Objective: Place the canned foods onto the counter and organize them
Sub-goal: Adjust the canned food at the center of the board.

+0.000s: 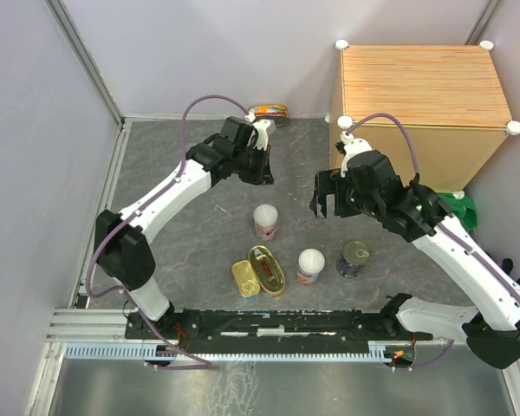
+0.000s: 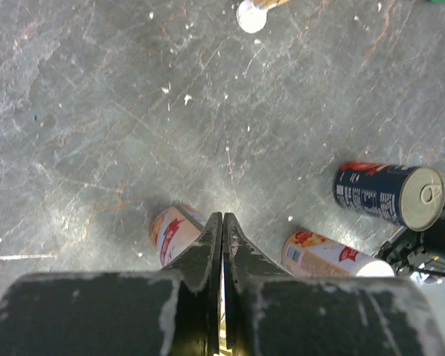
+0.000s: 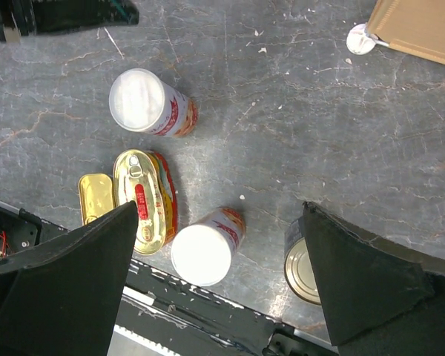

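1. 5 of the canned foods stand in a loose cluster on the grey stone-pattern table (image 1: 156, 156) near the arm bases. A white-lidded cylinder (image 1: 265, 219) is in the middle, and a second white-lidded cylinder (image 1: 310, 265) is closer to the bases. The dark blue cylinder (image 1: 354, 258) is just right of that second one. The oval gold tin (image 1: 267, 269) touches the rectangular gold tin (image 1: 245, 279) on its left
2. A 6th, an oval red-labelled tin (image 1: 269, 113), lies by the back wall (image 1: 243, 52), well apart from the cluster
3. The counter (image 1: 425, 87) stands in the far right corner, and all 6 tins are down on the table beside it
4. The left gripper (image 2: 222, 219) has its jaws pressed together with nothing between them. It hangs above the table between the back tin and the middle cylinder, which its fingers partly hide in the wrist view
5. The right gripper (image 3: 219, 215) has its jaws spread wide and holds nothing. It hovers just left of the counter's near corner, looking down on the second white-lidded cylinder
6. A green cloth (image 1: 458, 208) lies at the counter's near side, behind the right arm
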`<state>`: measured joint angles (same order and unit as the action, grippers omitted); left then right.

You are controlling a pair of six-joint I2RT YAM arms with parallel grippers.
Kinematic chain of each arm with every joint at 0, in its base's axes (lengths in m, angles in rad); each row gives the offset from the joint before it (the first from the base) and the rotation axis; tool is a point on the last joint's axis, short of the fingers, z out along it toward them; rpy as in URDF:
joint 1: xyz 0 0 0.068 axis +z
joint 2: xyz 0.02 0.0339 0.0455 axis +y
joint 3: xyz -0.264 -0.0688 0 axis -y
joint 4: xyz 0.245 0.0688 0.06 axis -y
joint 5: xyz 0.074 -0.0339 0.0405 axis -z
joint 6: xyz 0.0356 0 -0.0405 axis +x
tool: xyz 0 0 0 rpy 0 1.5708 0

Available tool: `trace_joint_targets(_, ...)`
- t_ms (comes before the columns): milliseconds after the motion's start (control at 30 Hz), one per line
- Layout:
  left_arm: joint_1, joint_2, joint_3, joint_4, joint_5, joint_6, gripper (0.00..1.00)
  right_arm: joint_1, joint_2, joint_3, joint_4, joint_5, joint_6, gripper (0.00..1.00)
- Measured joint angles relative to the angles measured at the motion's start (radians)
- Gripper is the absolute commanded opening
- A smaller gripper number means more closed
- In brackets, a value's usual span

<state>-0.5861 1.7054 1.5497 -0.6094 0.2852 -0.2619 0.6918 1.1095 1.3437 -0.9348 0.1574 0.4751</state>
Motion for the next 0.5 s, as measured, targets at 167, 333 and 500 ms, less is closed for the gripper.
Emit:
trace_joint_targets(167,-0.027,-0.067,-0.086,0.002,-0.073,-0.001,0.31,0.010,0.024,0.000,0.026,-0.008,-0.002,0.99)
trace_joint_targets(333,-0.032,-0.192,-0.228,0.052,-0.206,-0.017,0.49,0.052,0.093,0.001,0.047,-0.011,-0.014,0.99)
trace_joint_targets(500,-0.031,-0.359,-0.380,0.153,-0.350,-0.061,0.64,0.109,0.199,0.014,0.068,-0.007,-0.032,1.00)
